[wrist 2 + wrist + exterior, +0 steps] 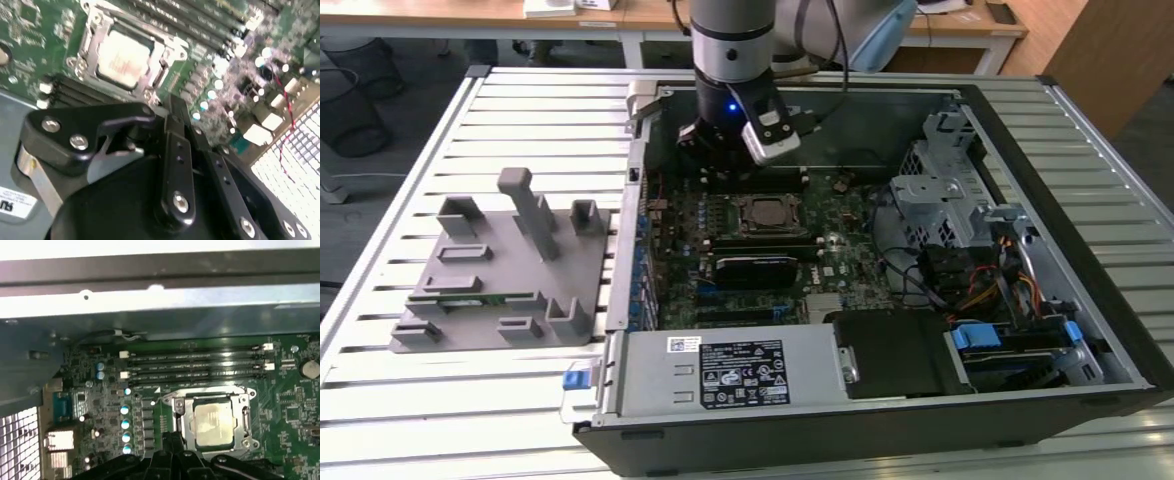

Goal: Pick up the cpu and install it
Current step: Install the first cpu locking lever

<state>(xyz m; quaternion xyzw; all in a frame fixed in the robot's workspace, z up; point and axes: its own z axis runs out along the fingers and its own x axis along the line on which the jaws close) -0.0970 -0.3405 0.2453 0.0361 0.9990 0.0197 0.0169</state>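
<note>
The cpu [758,212] lies flat in its metal-framed socket on the green motherboard inside the open computer case, its pale silvery top facing up. Both wrist views show the cpu [122,57] [214,425] seated inside the socket frame. My gripper [704,143] hangs over the board just beyond the socket, toward the case's far wall. It is shut with nothing held, and its black fingertips [167,107] [173,437] sit a short way off the socket's edge, apart from the chip.
Several black memory slots [195,365] run beside the socket. A grey power supply [720,370] fills the case's near side, and a drive cage with cables [941,185] stands at the exterior view's right. A grey fixture [500,265] on the slatted table holds a green memory stick [474,297].
</note>
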